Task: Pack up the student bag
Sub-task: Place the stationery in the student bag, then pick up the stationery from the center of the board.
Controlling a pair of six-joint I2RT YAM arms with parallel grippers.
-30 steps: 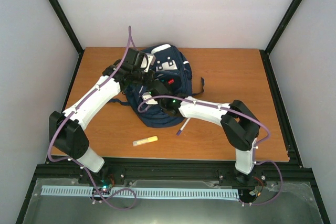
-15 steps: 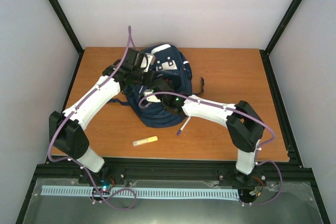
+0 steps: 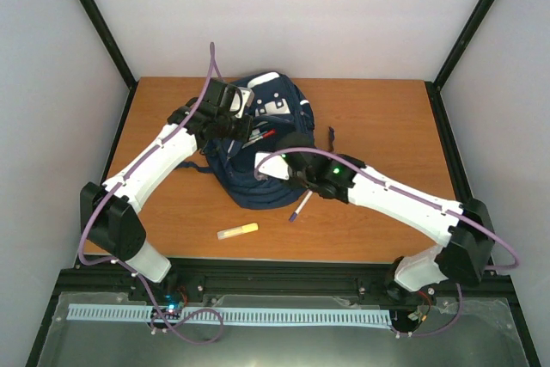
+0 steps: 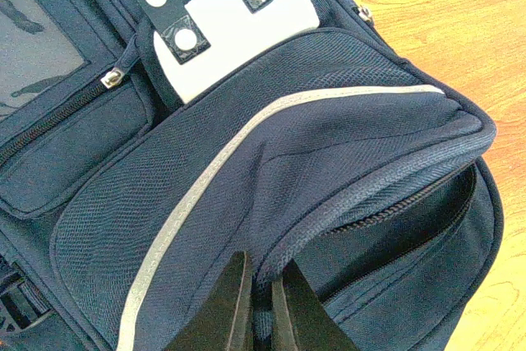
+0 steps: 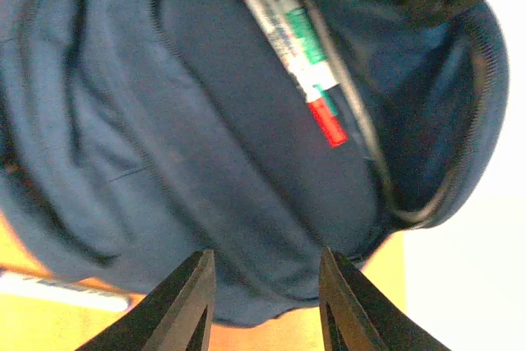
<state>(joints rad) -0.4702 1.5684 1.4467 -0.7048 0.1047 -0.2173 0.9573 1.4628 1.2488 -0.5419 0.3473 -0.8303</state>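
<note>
The wooden worktop (image 3: 378,126) carries the student bag (image 3: 258,191) in the upper middle of the overhead frame, lying flat with its mouth gaping. It is soft navy fabric and looks light and floppy. I judge it will sag and fold rather than hold a shape, so a stitched rim or zip edge is a better hold than a loose panel.

The left pincer (image 4: 265,273), at the bottom centre of its own view, is narrowed onto the pocket rim with cloth nipped between its fingers, lifting the mouth. The right pincer (image 5: 265,269) stands part open and empty over the opening.

The right wrist view looks inside. It shows markers (image 5: 300,71) with red and green ends lying against the inner wall, upper middle; overhead shows them too. The left wrist view shows the white patch (image 4: 238,30) with press studs, but no contents. The overhead view shows the yellow highlighter (image 3: 237,231) and a pen (image 3: 299,206), both loose on the worktop below the bag.
</note>
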